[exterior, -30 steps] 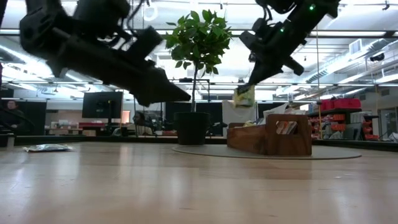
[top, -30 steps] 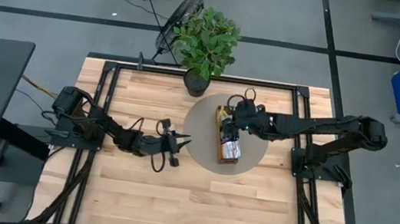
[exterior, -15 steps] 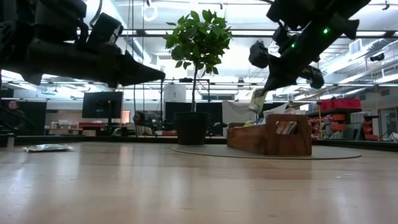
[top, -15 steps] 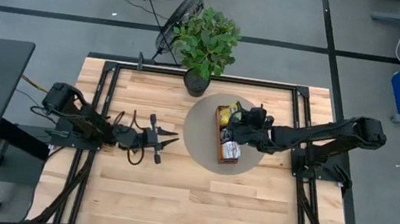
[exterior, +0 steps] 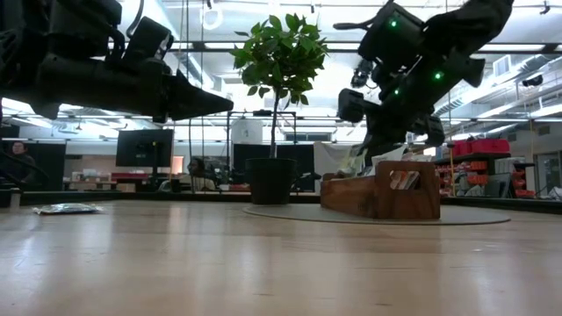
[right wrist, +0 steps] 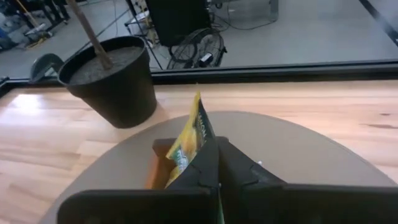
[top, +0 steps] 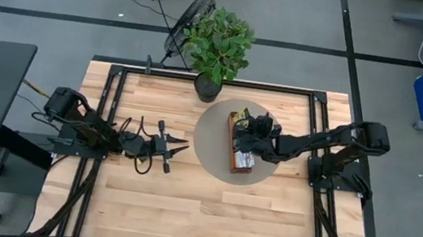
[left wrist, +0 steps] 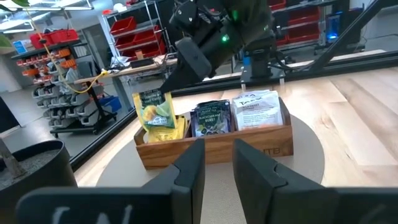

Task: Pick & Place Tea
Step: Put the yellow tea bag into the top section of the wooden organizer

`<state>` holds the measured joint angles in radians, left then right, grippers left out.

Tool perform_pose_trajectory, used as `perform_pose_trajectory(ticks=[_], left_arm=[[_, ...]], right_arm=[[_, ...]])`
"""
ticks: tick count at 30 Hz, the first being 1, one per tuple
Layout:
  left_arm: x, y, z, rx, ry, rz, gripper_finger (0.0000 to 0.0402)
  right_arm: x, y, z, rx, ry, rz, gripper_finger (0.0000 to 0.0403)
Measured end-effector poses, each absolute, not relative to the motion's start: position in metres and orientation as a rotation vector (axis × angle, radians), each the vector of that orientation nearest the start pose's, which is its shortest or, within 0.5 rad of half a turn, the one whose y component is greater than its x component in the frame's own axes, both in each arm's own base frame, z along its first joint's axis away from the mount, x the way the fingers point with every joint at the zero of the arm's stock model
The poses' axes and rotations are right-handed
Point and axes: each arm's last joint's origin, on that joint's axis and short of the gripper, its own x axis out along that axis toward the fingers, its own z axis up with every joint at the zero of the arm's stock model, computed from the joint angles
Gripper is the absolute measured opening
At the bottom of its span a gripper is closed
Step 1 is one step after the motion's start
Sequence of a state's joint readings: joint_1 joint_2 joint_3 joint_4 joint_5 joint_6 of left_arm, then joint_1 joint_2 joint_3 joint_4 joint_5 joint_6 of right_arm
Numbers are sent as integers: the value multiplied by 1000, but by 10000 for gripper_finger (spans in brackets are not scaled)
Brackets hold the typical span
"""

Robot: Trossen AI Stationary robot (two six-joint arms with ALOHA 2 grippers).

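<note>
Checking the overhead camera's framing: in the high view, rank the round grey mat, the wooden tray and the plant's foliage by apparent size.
1. Round grey mat
2. Plant's foliage, though it sits nearer the camera, so this is unsure
3. Wooden tray

A potted plant (top: 217, 47) stands at the counter's (top: 208, 208) far edge, just beside a round grey mat (top: 210, 139) bearing a long wooden tray (top: 240, 162). A black fan (top: 186, 25) lies on the floor.

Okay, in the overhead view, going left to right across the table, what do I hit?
Left gripper, hanging empty over bare wood → wooden tray on the round mat → right gripper, shut on a yellow tea sachet over the tray.
</note>
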<state>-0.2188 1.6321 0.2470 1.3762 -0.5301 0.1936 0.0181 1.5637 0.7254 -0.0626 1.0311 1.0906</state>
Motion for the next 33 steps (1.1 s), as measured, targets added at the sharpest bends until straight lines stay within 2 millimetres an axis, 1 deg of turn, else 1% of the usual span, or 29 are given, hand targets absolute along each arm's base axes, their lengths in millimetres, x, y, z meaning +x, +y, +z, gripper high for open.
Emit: perform_pose_trajectory(ticks=[6,13,25,28,33], left_arm=[[231,-36,136,195,38,310,84],[231,-36,136,195,38,310,84],[231,-36,136,193,39,309,84],[231,-36,136,190,39,309,84],[231,-36,136,189,39,309,84]], right_arm=[[282,-25,153,473,207,-1247,0],[284,-24,147,479,231,-1235,0],[285,-13,148,445,237,-1200,0],[286,-13,148,457,251,-1187,10],[286,-13,148,453,267,-1176,42]])
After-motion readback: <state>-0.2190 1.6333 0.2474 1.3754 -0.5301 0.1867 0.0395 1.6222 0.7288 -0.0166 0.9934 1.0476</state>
